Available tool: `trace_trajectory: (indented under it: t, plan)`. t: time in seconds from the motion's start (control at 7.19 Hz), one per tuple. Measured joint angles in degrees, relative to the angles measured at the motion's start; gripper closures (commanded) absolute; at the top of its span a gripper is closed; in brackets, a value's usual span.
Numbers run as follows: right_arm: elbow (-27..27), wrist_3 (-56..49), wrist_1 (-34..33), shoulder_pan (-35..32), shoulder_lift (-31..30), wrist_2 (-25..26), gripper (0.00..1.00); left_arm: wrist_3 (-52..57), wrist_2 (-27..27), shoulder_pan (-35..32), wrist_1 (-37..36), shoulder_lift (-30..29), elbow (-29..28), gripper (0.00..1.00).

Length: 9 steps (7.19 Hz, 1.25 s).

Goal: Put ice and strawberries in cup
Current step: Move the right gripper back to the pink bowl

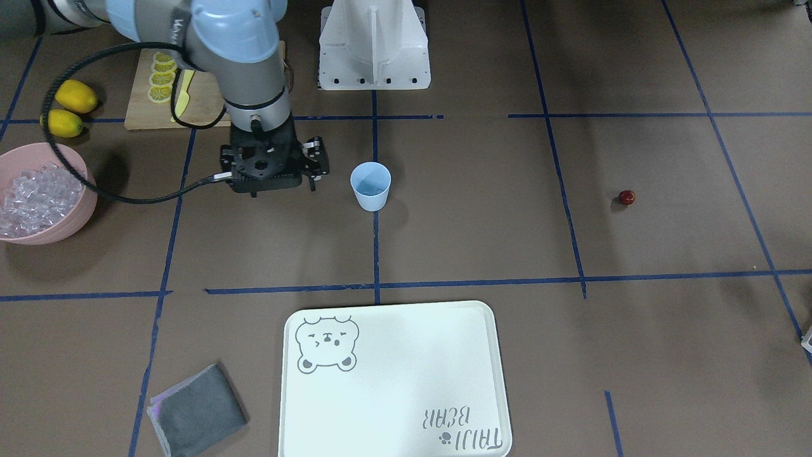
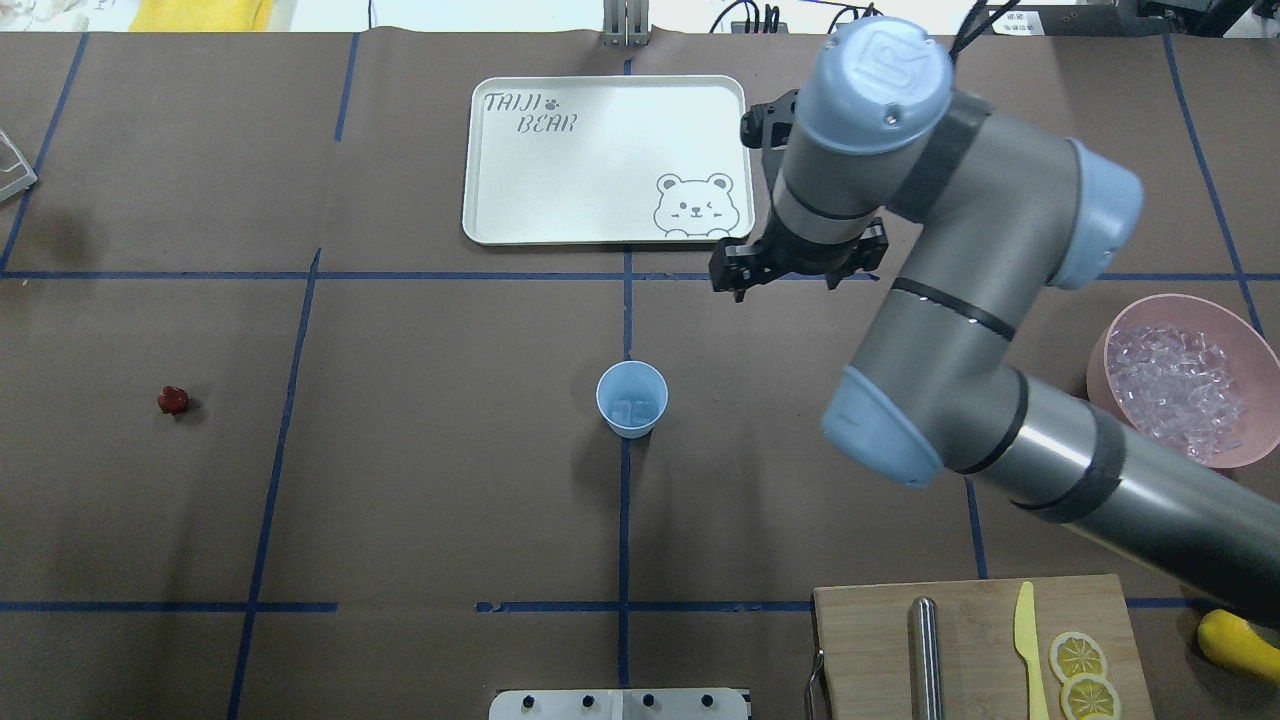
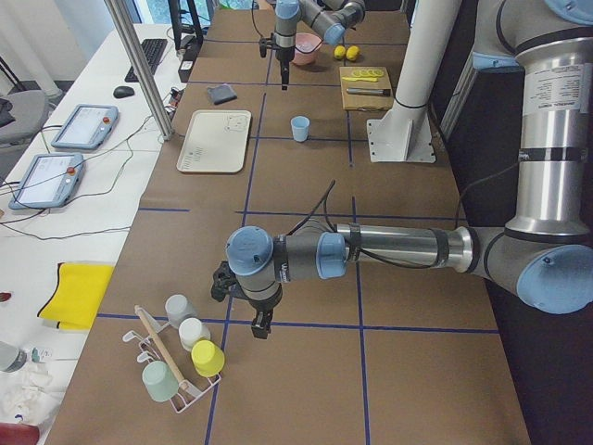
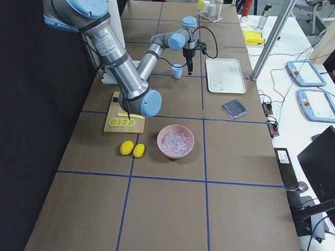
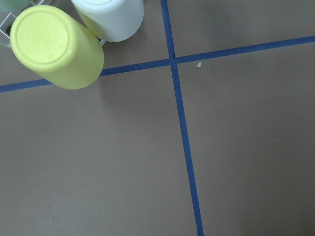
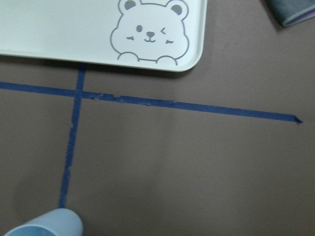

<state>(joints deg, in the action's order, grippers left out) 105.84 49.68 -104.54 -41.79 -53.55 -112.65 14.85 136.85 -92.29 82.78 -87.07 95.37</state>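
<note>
Ice [image 2: 632, 408] seems already in the pale-blue cup [image 2: 631, 428], as faint glassy shapes at its bottom. The strawberry [image 2: 173, 400] lies on the table [image 2: 440, 480], well apart, not yet fetched. Farther off, the right tool [image 2: 785, 275] hovers between cup and tray [image 2: 600, 238]. It is parted wide; I cannot tell whether the left tool [image 3: 259, 326] is parted or closed.

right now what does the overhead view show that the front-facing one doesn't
Only overhead: a silvery rod on the cutting board. Only front-facing: a grey cloth near the tray, and two whole lemons. Both: the cup, the strawberry, the pink bowl of ice, the tray, the board, lemon slices and a yellow knife.
</note>
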Motion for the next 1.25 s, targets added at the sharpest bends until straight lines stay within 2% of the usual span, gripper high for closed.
trace_trajectory:
  t: [0.56,0.97,1.25]
  plan:
    - [10.14,-20.62,0.45,-11.29,-17.41,-6.67,0.02,0.00,0.00,0.00,0.01,-0.03,0.30,0.00]
    - [13.59,-34.84,1.78,-21.07,-28.76,-12.89,0.02,0.00,0.02,0.22,0.07,-0.03,0.47,0.00]
    - [13.05,-34.86,11.88,-23.19,-37.32,-14.23,0.03,0.00,0.08,0.44,0.10,-0.08,0.52,0.00]
